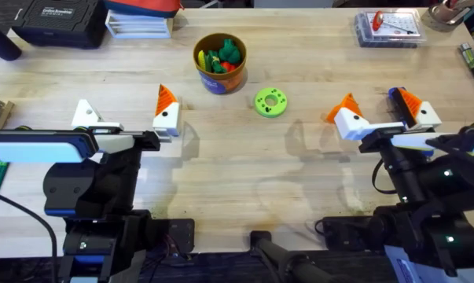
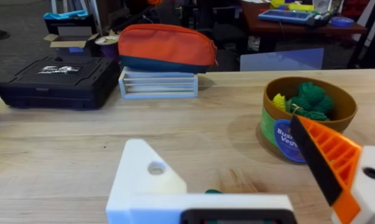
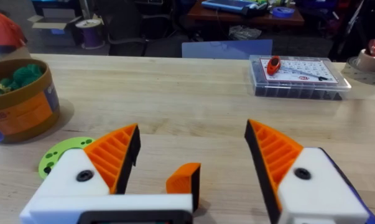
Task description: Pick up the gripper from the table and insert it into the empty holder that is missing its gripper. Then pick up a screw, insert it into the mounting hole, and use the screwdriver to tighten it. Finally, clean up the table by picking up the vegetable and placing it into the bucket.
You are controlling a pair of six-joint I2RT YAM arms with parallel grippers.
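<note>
nearest, at the left arm: left jaws spread wide above the table point(image 1: 221, 181), pinching nothing. on one side an orange ribbed pad point(image 2: 327, 155); on the other just a bare white holder point(image 2: 147, 177) with an open round hole point(image 2: 156, 168), no pad and no screw in it. reads as the fitting and screwing steps not yet done.

across at the right arm: right jaws spread as well, empty, with an orange pad on each side. between them, low down, a small loose orange piece point(image 3: 184, 179), possibly the part to fit, though hard to say for sure.

farther out, a flat lime-green disc point(image 1: 270, 102), apart from everything else. just beyond it the bucket point(image 1: 217, 81), upright, with a dark green vegetable point(image 1: 231, 49) already inside among other toy pieces. looks like the clean-up part is not settled yet, with a green piece still on the table by the left jaws.

at the far edge, a clear parts box point(image 1: 387, 29) and a black case point(image 1: 56, 20).
</note>
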